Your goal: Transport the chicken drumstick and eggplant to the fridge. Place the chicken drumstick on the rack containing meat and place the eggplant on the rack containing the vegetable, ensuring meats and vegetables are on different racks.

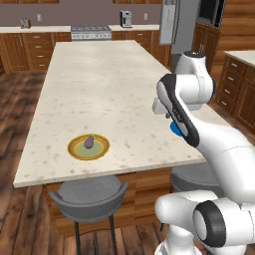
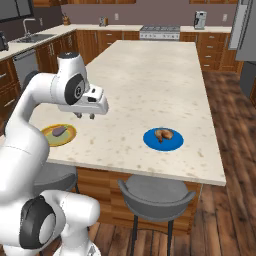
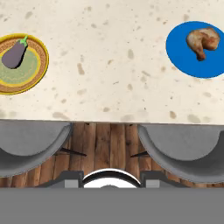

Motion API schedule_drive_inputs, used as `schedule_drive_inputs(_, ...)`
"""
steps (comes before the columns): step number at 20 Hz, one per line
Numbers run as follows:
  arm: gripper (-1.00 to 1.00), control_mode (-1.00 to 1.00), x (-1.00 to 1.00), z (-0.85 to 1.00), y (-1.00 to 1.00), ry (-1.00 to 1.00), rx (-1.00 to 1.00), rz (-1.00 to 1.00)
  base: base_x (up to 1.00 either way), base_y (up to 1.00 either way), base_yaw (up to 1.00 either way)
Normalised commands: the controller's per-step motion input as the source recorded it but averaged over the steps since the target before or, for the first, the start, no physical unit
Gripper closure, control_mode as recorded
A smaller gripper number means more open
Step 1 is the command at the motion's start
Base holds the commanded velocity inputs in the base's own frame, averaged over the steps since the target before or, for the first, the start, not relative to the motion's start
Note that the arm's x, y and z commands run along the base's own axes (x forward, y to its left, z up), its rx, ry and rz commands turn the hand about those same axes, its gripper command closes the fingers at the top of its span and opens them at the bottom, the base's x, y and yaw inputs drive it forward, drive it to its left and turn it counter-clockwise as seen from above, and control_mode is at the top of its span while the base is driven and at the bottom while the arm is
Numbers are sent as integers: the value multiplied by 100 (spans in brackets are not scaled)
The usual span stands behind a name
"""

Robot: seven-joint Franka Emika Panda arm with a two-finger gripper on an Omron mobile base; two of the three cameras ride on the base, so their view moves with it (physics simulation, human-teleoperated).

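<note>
Blue plate point(image 1: 175, 128) mostly hidden behind arm; fridge point(image 2: 246, 30) cut by frame edge.

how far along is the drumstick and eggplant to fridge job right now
Nothing looks done yet. The golden-brown roasted chicken drumstick lies on its round blue plate, and the dark purple eggplant with a green stem cap on its yellow-rimmed plate, both on the speckled island counter. The two-finger gripper hangs above the counter between them, holding nothing. Both pickups, the trip to the tall grey fridge and the shelving remain.

Both base views: behind the arm, left and right, looking forward and down across the worktop point(image 1: 114, 89). Hand view: straight down, nearer, sharing its near edge and the stools point(image 3: 30, 146).
</note>
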Motion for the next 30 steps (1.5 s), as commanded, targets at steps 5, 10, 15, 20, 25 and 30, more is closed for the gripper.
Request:
schedule_drive_inputs(5,-100,-100,-50,-7,28,-3,0,0,0,0,0)
schedule_drive_inputs(10,-100,-100,-48,-47,49,1,11,-7,0,0,0)
schedule_drive_inputs(15,-100,-100,10,-48,86,0,5,-20,0,0,0)
schedule_drive_inputs(20,-100,-100,60,-57,87,3,3,-17,0,0,0)
schedule_drive_inputs(25,-100,-100,86,-23,50,5,0,-12,0,0,0)
schedule_drive_inputs(30,-100,-100,71,-2,57,11,0,-11,0,0,0)
